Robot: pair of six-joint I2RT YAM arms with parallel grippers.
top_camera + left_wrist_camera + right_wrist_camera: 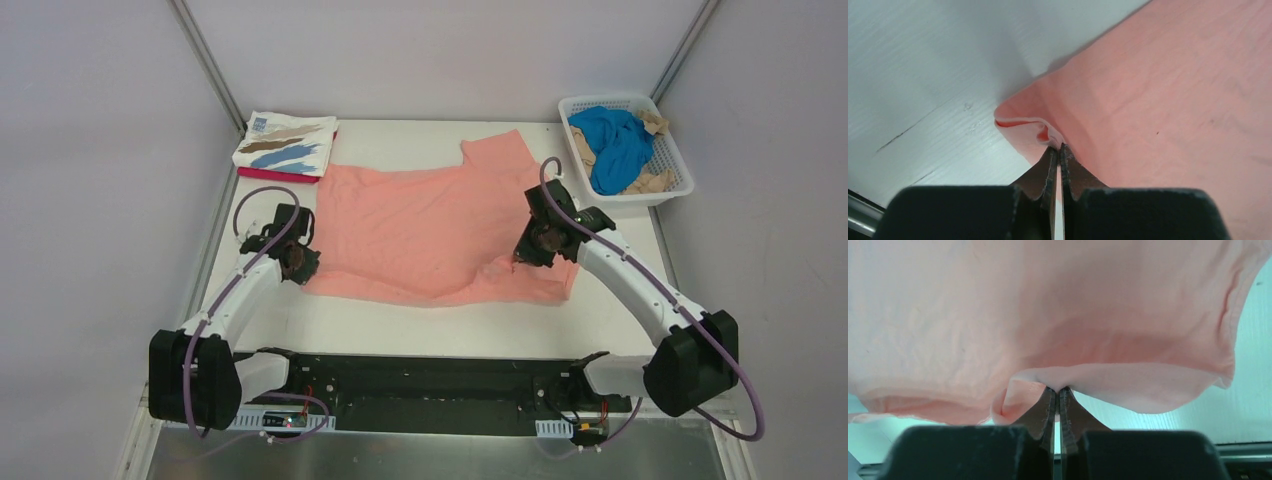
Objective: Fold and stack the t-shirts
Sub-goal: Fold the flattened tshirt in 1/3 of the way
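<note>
A large salmon-pink t-shirt lies spread across the middle of the white table. My left gripper is shut on its near left corner, which shows pinched and curled in the left wrist view. My right gripper is shut on a fold of the pink shirt near its near right edge; the cloth hangs lifted over the fingertips in the right wrist view. A folded white t-shirt with brown and blue brushstrokes lies on a magenta one at the back left.
A white plastic lattice basket at the back right holds a bright blue t-shirt and a tan one. Bare table runs along the near edge in front of the pink shirt. Grey walls enclose the table.
</note>
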